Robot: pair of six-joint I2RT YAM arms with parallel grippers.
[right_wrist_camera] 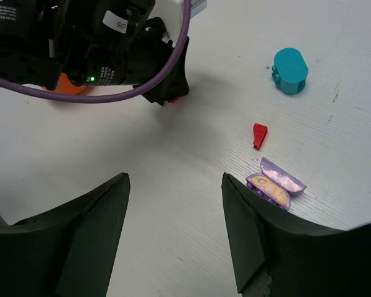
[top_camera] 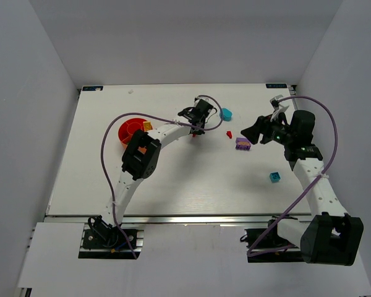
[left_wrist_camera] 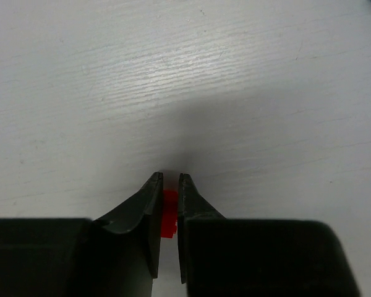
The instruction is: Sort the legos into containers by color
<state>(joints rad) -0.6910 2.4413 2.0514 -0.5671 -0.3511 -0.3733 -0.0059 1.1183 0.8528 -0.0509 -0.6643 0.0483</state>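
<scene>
My left claw (left_wrist_camera: 170, 185) pinches a little red brick (left_wrist_camera: 169, 213) tight so it won't drop on the trip to the red bowl (top_camera: 125, 129) nearby, and my right claw (right_wrist_camera: 173, 179) hangs wide open by the purple brick (right_wrist_camera: 275, 185).

A white wood-grain worktop (top_camera: 173, 179) sits in a booth of plain pale grey walls (top_camera: 185, 37), evenly lit.

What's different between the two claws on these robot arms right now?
The left gripper is shut on a red lego; the right gripper is open and empty. The left gripper sits low over the table; the right gripper hangs higher, beside a purple lego. Both have two dark fingers.
</scene>
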